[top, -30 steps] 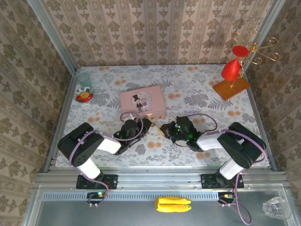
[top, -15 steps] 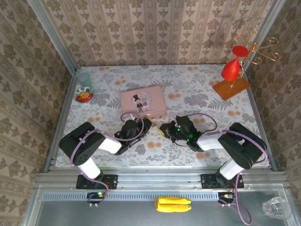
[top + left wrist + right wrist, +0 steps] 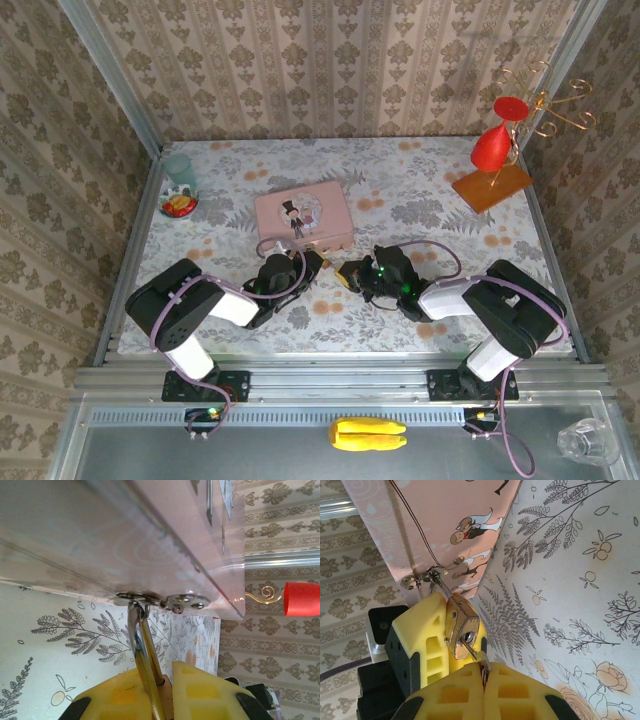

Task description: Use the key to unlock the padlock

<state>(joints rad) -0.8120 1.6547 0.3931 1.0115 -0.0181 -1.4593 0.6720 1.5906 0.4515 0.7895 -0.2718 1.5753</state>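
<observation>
The right end effector (image 3: pixel 484 674) pinches the thin key (image 3: pixel 475 652), whose tip is just outside the keyhole of the brass padlock (image 3: pixel 461 622). The left end effector (image 3: pixel 161 674) squeezes the padlock, which hangs on the pink tin (image 3: pixel 445 515) by its clasp (image 3: pixel 187 601). A crooked twist could make the smooth metal key slip or bend. The shackle (image 3: pixel 137 630) is a shiny thin loop.

The padlock (image 3: pixel 461 625) was brass-gold; its shackle and the key (image 3: pixel 475 652) were silvery. The tin (image 3: pixel 303 217) was pink with a top-hatted figure picture. The right gripper fingers (image 3: pixel 520 692) were yellow. The table (image 3: pixel 420 200) cover was white with grey-leaf, orange-flower print. The walls (image 3: pixel 330 60) wore beige damask.
</observation>
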